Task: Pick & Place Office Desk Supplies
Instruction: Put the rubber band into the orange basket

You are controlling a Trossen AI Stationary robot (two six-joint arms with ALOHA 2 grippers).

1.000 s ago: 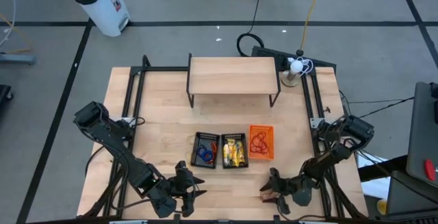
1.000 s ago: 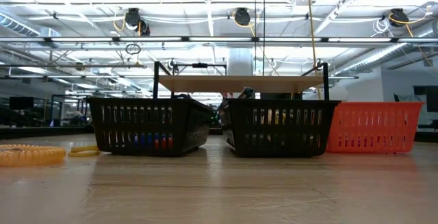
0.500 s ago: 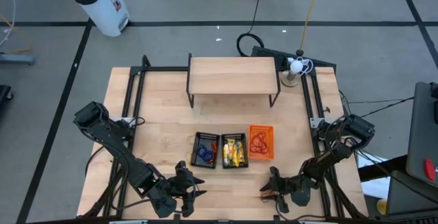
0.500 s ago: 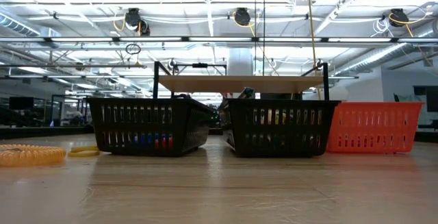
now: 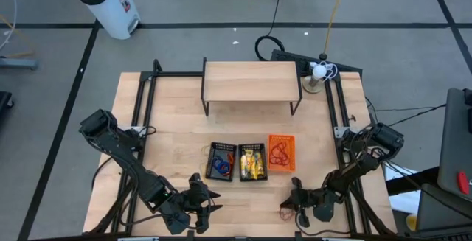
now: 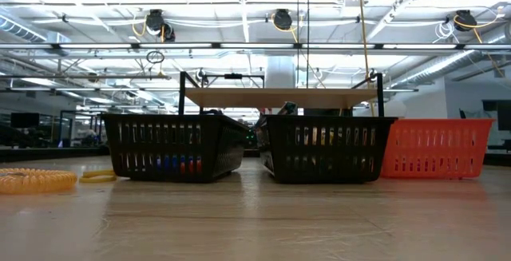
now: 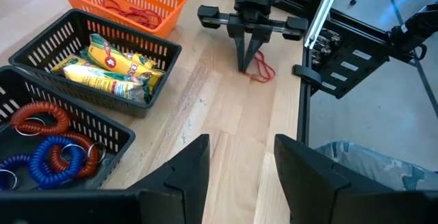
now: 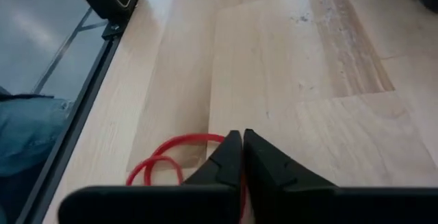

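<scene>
The right gripper (image 8: 241, 157) is pinched closed on a red rubber band (image 8: 171, 157) at the table's near right edge, apparently to carry it to the orange basket (image 5: 281, 153) farther in. The left gripper (image 5: 200, 200) waits spread open, near left.

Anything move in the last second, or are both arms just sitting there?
Only the right gripper shifted slightly, easing farther in from the table's near edge, fingers shut on the red rubber band lying on the wood. The left gripper stayed put, open. The three baskets and their contents are unchanged.
</scene>
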